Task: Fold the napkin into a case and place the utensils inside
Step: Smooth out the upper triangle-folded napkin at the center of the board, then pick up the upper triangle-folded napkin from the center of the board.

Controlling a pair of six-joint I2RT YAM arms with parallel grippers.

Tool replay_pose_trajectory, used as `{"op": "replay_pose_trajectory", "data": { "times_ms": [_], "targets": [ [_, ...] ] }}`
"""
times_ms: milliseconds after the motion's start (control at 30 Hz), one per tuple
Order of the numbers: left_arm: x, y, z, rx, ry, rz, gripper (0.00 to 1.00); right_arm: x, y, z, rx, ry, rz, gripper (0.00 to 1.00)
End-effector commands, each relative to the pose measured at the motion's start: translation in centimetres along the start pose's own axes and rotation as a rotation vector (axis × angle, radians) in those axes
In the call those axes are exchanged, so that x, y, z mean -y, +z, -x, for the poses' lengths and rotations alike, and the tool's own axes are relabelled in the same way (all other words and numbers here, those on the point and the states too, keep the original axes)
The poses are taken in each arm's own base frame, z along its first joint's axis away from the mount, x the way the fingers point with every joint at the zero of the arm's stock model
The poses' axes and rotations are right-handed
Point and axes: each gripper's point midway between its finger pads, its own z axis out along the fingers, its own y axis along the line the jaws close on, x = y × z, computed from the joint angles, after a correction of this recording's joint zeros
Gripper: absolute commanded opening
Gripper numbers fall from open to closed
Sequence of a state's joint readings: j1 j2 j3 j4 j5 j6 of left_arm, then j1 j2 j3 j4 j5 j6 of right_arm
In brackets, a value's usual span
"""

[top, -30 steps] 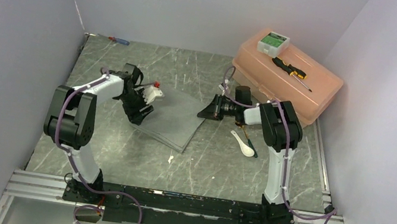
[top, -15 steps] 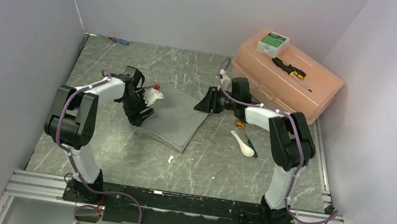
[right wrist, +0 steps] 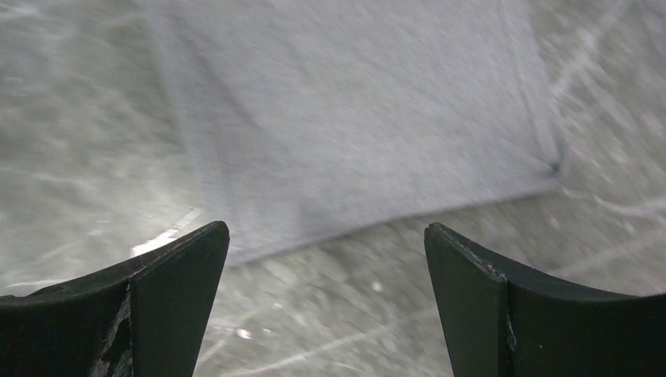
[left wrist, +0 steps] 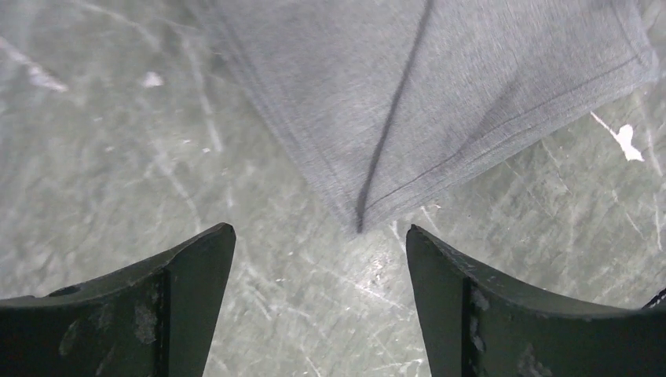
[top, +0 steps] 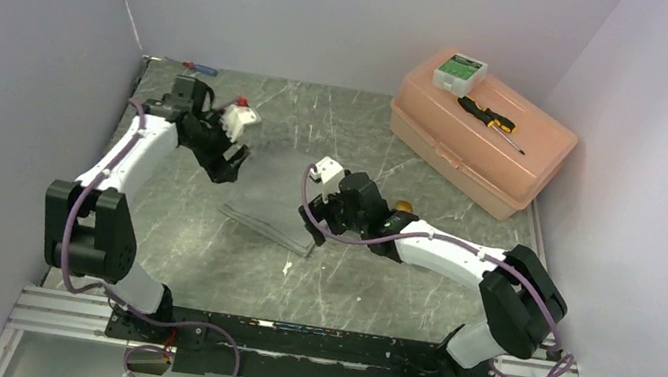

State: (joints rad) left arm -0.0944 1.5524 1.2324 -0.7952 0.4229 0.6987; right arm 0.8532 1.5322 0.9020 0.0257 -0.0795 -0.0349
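The grey napkin (top: 272, 201) lies folded flat on the table. Its layered corner (left wrist: 359, 224) shows just ahead of my left gripper (left wrist: 319, 228), which is open and empty over bare table. In the top view the left gripper (top: 230, 164) hovers at the napkin's far left side. My right gripper (top: 316, 223) is also open and empty, at the napkin's near right edge (right wrist: 353, 118). A bit of the gold-bronze spoon (top: 403, 206) peeks out behind the right forearm. The white spoon is hidden under that arm.
A pink lidded box (top: 506, 165) stands at the back right, carrying a small white-and-green box (top: 460, 70) and a black-and-yellow screwdriver (top: 491, 120). A red-and-blue screwdriver (top: 199, 69) lies at the back left corner. A white scrap (top: 287, 267) lies near the napkin.
My right gripper opened and moved toward the near side, to the napkin's near right edge. My left gripper lifted off the napkin, drew back to the far left and opened wider.
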Motion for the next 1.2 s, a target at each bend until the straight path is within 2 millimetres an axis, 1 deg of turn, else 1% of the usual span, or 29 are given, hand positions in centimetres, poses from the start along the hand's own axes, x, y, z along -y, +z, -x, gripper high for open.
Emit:
{"op": "replay_pose_trajectory", "data": {
  "times_ms": [0,33,100,133,167,200,233,300,367,400,500,567,633,700,767,800,833,867,933,967,1033,1167],
  "targets": [
    [-1.4,-4.6,2.6,0.179,-0.026,0.019,0.90,5.2,-1.0,-0.3,0.019,-0.024,-0.262,1.00],
    [-1.6,-5.3,2.8,0.207,-0.027,0.019,0.93,5.9,-0.9,-0.6,0.002,-0.011,-0.296,1.00],
    [-1.6,-6.7,3.5,0.272,0.013,0.037,0.94,6.5,-1.2,0.0,-0.003,-0.028,-0.332,1.00],
    [-1.9,-7.4,4.0,0.305,0.047,0.075,0.94,6.4,-1.6,0.8,0.015,-0.053,-0.351,1.00],
    [-2.2,-7.8,4.3,0.320,0.072,0.113,0.94,5.7,-2.1,1.7,0.038,-0.099,-0.363,1.00],
    [-2.2,-8.3,4.4,0.325,0.091,0.131,0.94,5.5,-2.6,2.4,0.057,-0.138,-0.375,1.00],
    [-2.2,-8.5,4.4,0.316,0.107,0.136,0.94,5.2,-3.0,2.7,0.056,-0.165,-0.378,1.00],
    [-2.2,-8.6,3.9,0.283,0.088,0.103,0.94,5.7,-3.2,2.0,-0.010,-0.166,-0.410,1.00],
    [-1.3,-8.0,3.2,0.262,0.081,-0.004,0.94,6.1,-3.3,1.0,-0.103,-0.143,-0.434,0.98],
    [-1.2,-7.9,3.1,0.258,0.074,-0.026,0.94,6.0,-3.4,1.2,-0.106,-0.136,-0.429,0.97],
    [-0.2,-8.4,3.8,0.283,0.108,-0.085,0.94,5.3,-4.1,1.9,-0.062,-0.107,-0.418,1.00],
    [0.1,-9.1,4.4,0.300,0.154,-0.085,0.94,3.6,-4.3,2.0,-0.062,-0.118,-0.356,1.00],
    [-0.3,-9.4,4.6,0.300,0.174,-0.056,0.94,0.9,-3.9,1.7,-0.058,-0.144,-0.236,1.00],
    [-1.0,-9.0,4.0,0.267,0.170,-0.037,0.94,-2.0,-3.3,0.8,-0.081,-0.152,-0.109,1.00],
    [-1.5,-8.5,3.3,0.225,0.155,-0.041,0.94,-4.0,-2.6,-0.3,-0.103,-0.170,-0.030,1.00],
    [-2.1,-8.3,3.3,0.194,0.108,-0.016,0.94,-4.9,-2.2,-0.8,-0.108,-0.174,-0.001,1.00],
    [-2.6,-8.3,3.1,0.147,0.111,0.013,0.94,-5.3,-1.7,-1.2,-0.121,-0.169,0.018,1.00],
    [-2.8,-8.6,3.5,0.146,0.111,0.034,0.94,-5.5,-0.9,-2.0,-0.154,-0.156,0.018,1.00],
    [-3.6,-9.2,4.3,0.200,0.109,0.094,0.94,-5.8,0.0,-2.9,-0.189,-0.142,0.027,0.98],
    [-3.8,-9.5,4.7,0.228,0.124,0.120,0.94,-6.1,0.4,-2.8,-0.176,-0.137,0.044,0.98],
    [-3.7,-9.3,4.7,0.253,0.126,0.125,0.94,-6.7,0.9,-3.0,-0.166,-0.133,0.074,0.97],
    [-2.9,-7.7,3.5,0.256,0.086,0.052,0.94,-7.1,2.3,-4.0,-0.188,-0.144,0.102,0.95]
  ]
}}
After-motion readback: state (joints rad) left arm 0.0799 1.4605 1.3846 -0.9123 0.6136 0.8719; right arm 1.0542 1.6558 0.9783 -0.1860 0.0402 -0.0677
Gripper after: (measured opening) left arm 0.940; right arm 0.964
